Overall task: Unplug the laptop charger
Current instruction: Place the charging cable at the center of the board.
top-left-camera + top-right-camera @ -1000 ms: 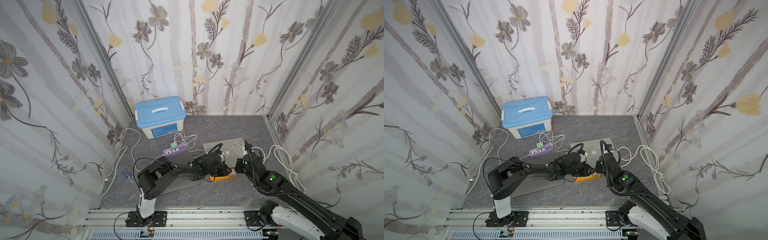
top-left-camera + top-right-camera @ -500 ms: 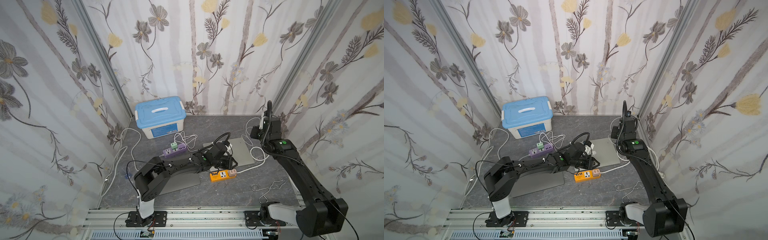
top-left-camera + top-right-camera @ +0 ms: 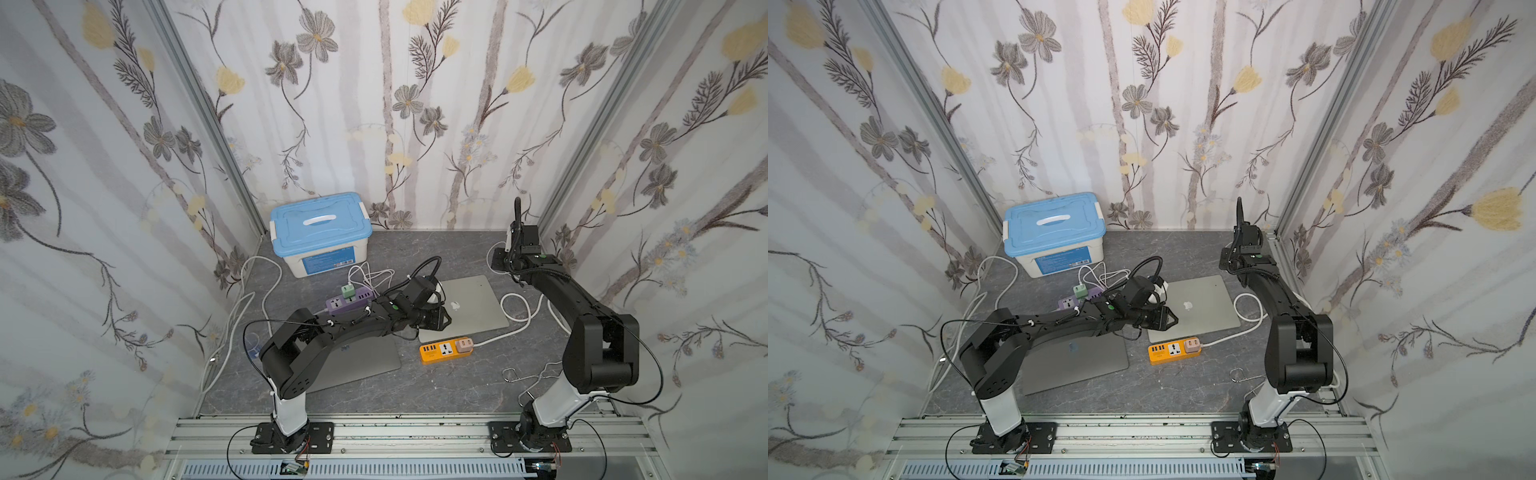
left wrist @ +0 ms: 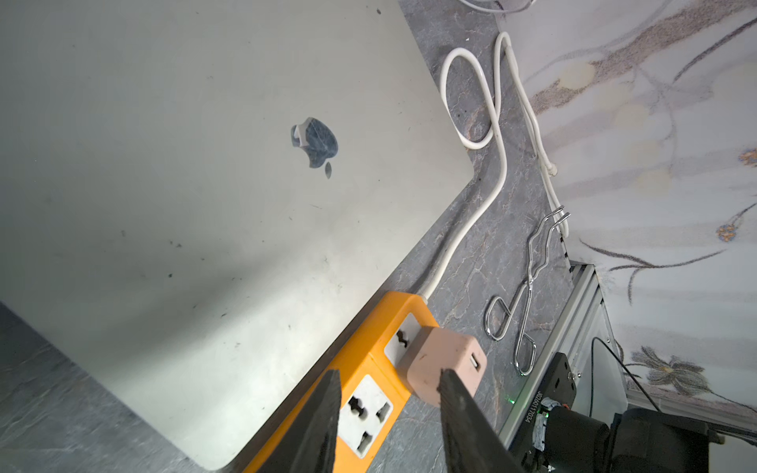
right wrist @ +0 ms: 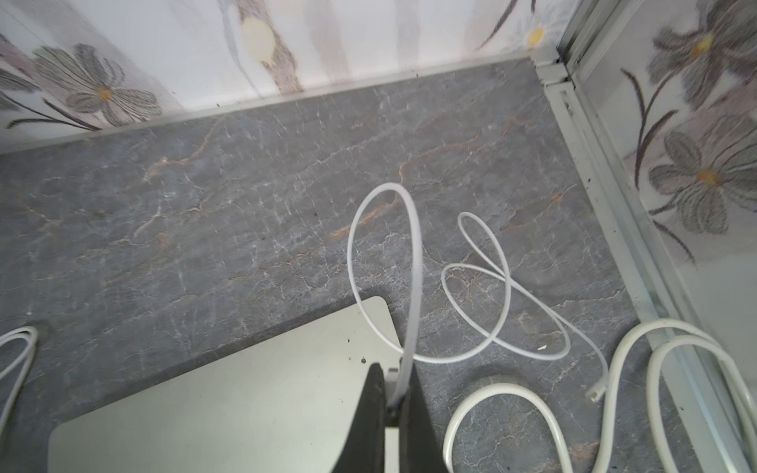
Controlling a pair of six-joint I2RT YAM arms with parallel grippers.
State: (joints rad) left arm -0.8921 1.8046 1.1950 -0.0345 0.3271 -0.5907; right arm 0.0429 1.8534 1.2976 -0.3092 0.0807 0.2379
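Note:
A shut silver laptop (image 3: 471,305) (image 3: 1202,305) lies mid-table. My right gripper (image 5: 397,393) is at its far right corner (image 3: 498,266), shut on the thin white charger cable (image 5: 413,254), which loops up and away over the table. A small white connector (image 5: 392,372) shows between the fingertips, held up clear of the laptop. My left gripper (image 4: 389,393) hangs open over the laptop's near left corner (image 3: 441,321), above the orange power strip (image 4: 368,368), holding nothing.
A pink adapter (image 3: 464,344) is plugged into the orange strip, whose thick white cord (image 3: 515,316) curls right. Metal tongs (image 4: 528,286) lie near the front right. A second grey laptop (image 3: 361,361), a purple power strip (image 3: 349,301) and a blue-lidded box (image 3: 320,226) are at left.
My right arm swung from the orange strip up to the laptop's far right corner. My left gripper drew back from the strip onto the laptop's corner and opened a little.

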